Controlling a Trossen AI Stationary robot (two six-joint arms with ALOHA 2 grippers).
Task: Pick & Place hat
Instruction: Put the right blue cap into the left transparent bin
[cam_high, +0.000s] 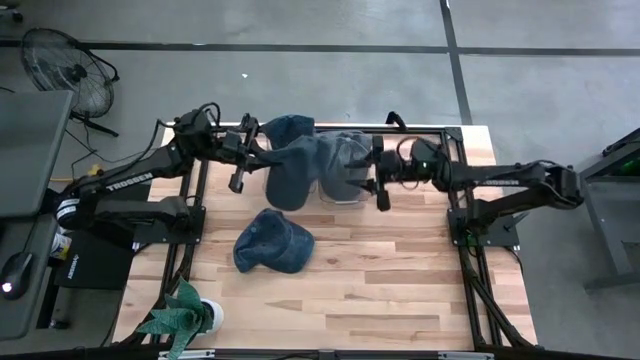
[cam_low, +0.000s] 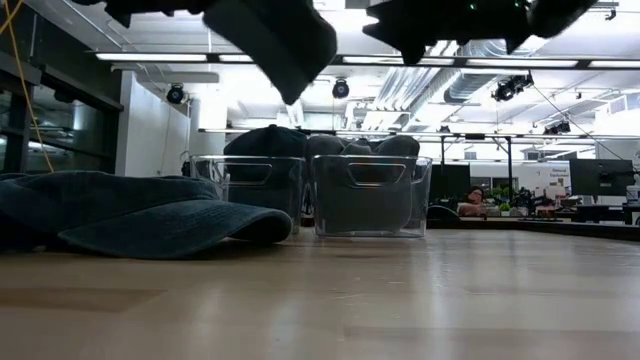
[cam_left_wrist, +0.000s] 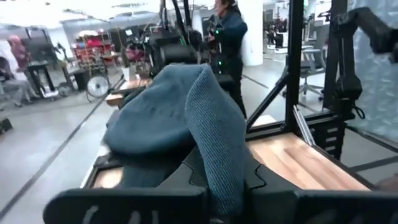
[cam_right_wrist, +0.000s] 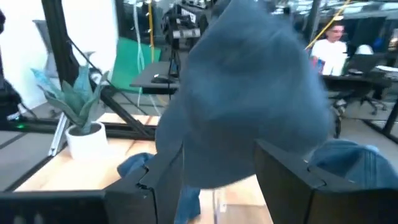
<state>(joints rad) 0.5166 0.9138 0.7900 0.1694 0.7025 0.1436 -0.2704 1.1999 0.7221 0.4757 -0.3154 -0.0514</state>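
Note:
A blue cloth hat (cam_high: 292, 172) hangs in the air between my two grippers, above two clear bins (cam_low: 370, 195) at the table's far edge. Its grey-blue part (cam_high: 342, 165) runs toward my right gripper; I cannot tell whether that is the same hat. My left gripper (cam_high: 258, 160) is shut on its left end, my right gripper (cam_high: 372, 170) part open at its right side. More hats fill the bins (cam_low: 265, 142). A blue cap (cam_high: 272, 242) lies flat on the table, nearer than the bins. My left gripper pinches a fold of the hat's cloth (cam_left_wrist: 219, 146) between its two fingers, coming level from the table's left. The hat is lifted clear, and its free part (cam_low: 288, 45) hangs down above the bins. My right gripper is part open at the hat's blue-grey body (cam_right_wrist: 249, 124), coming level from the table's right. The hat is clear of the table; the hat itself hides whether the fingers touch it.
A potted plant (cam_high: 185, 316) stands at the table's near left corner. The black frame rails (cam_high: 470, 250) run along both sides of the table. Bare wood (cam_high: 400, 270) lies near and right of the cap. People show in the room beyond (cam_left_wrist: 227, 28).

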